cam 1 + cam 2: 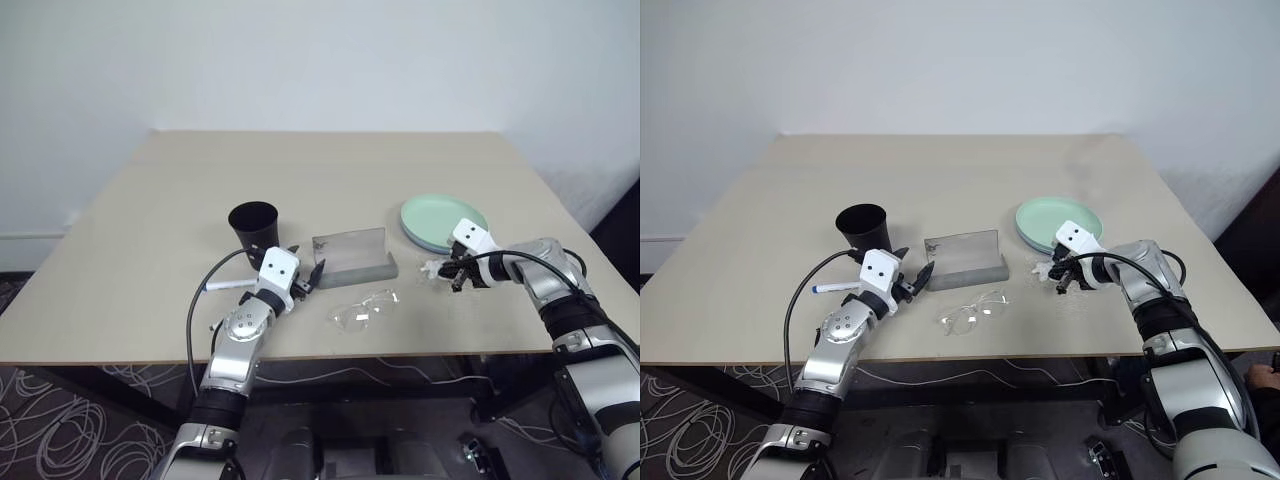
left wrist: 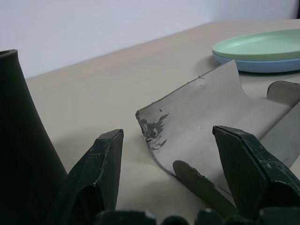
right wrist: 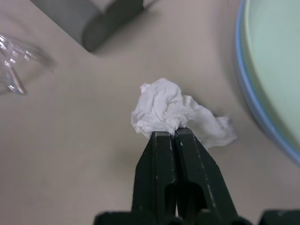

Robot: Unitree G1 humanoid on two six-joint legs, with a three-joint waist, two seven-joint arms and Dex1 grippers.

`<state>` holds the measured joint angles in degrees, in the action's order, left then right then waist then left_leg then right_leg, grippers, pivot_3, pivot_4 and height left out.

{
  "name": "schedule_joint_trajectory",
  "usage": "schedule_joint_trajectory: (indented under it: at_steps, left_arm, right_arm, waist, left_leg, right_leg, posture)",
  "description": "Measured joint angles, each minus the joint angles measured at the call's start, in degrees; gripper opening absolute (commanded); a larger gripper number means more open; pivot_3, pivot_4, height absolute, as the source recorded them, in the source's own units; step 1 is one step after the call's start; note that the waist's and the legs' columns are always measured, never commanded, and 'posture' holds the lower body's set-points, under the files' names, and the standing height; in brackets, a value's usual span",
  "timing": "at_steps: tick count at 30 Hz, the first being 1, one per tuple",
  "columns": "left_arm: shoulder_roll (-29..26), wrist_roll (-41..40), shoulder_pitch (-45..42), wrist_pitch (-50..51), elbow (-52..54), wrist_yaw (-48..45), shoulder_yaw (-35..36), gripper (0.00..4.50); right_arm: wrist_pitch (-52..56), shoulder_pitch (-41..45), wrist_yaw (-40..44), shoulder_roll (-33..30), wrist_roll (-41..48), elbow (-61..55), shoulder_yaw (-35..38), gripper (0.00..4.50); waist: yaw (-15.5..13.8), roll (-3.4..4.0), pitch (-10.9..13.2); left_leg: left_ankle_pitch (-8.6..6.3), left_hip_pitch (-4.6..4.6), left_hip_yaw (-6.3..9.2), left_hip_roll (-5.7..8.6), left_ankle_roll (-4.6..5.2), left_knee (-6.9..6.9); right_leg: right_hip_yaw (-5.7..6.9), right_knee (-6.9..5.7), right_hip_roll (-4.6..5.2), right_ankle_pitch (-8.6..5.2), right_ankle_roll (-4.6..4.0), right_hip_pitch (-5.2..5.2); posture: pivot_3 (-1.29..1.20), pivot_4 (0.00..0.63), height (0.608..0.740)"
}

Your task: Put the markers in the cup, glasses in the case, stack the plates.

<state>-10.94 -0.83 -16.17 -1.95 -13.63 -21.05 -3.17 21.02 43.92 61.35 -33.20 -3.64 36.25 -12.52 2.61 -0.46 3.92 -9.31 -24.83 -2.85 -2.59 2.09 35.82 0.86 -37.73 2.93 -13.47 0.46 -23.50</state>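
My right arm reaches in from the table's (image 1: 120, 220) right edge, elbow bent, wrist angled down and inward, so the right gripper (image 3: 171, 133) points at a crumpled white tissue (image 3: 176, 115) lying just beside the stacked plates (image 1: 443, 222). The right wrist view shows what the head views cannot: the two black fingers are pressed together, their tips touching the near edge of the tissue. Whether they have pinched any of it, I cannot tell.

My left arm comes up from the near edge, forearm raised, with the left gripper (image 1: 304, 272) held level and pointing toward the case (image 1: 352, 257). The left wrist view shows its fingers (image 2: 101, 173) standing well apart with nothing between them, the case's open lid ahead and the cup (image 2: 21, 154) close at one side.

The mint green plate sits on the light blue one. The case lies open at mid-table, lid upright. The glasses (image 1: 365, 308) lie on the table just in front of it, outside it. The cup (image 1: 253, 228) stands upright to the case's left. One blue-capped marker (image 1: 835, 287) lies on the table beside my left forearm.
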Motion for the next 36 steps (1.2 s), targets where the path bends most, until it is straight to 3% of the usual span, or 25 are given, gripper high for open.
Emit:
schedule_joint_trajectory:
  at_steps: [7,16,19,29,36]
  left_arm:
    - [-0.33,-0.01,0.03,0.01,0.03,-0.16,0.02,3.22]
    - [-0.72,-0.05,0.02,0.04,0.07,-0.35,0.03,3.22]
    - [-0.92,-0.06,0.03,0.07,0.1,-0.6,0.01,3.22]
    - [-2.45,-0.22,0.06,0.75,1.65,-1.77,0.07,3.22]
    - [-3.63,-0.6,-0.08,2.34,2.64,-4.93,-0.1,3.22]
  right_arm:
    - [-1.82,4.63,-4.87,0.34,0.87,1.15,2.76,0.04]
    - [-10.7,12.57,-18.92,4.72,-1.79,19.75,4.16,0.04]
    - [-12.36,13.84,-20.83,5.68,-2.12,25.35,4.2,0.59]
    - [-15.88,16.79,-22.59,5.95,-2.11,31.0,5.28,4.04]
    - [-20.99,15.37,-20.3,5.75,-1.86,28.43,5.47,4.04]
  waist:
    - [0.03,0.02,0.0]
    - [0.0,0.02,0.0]
    - [0.02,0.05,0.0]
    - [0.04,0.09,-0.02]
    - [0.02,0.1,-0.03]
  left_leg:
    - [0.0,0.0,-0.03,-0.01,0.0,0.0]
    - [0.0,-0.02,-0.07,-0.01,0.01,-0.03]
    - [0.01,-0.05,-0.12,0.0,0.02,-0.03]
    - [0.01,-0.04,-0.75,-0.11,0.02,-0.03]
    - [0.01,-0.04,-0.81,-0.11,0.03,-0.04]
  right_leg:
    - [-0.03,-0.03,0.01,0.02,-0.01,-0.04]
    - [-0.05,0.01,0.04,0.04,-0.06,-0.01]
    - [-0.09,0.0,0.01,0.08,-0.1,-0.05]
    - [-0.13,-0.03,-0.01,0.06,-0.07,-0.08]
    - [-0.15,-0.03,-0.02,0.06,-0.06,-0.08]
  posture:
    - [0.0,0.0,0.738]
    - [0.0,0.0,0.738]
    - [0.0,0.0,0.738]
    - [0.0,0.0,0.738]
    - [0.0,0.0,0.738]
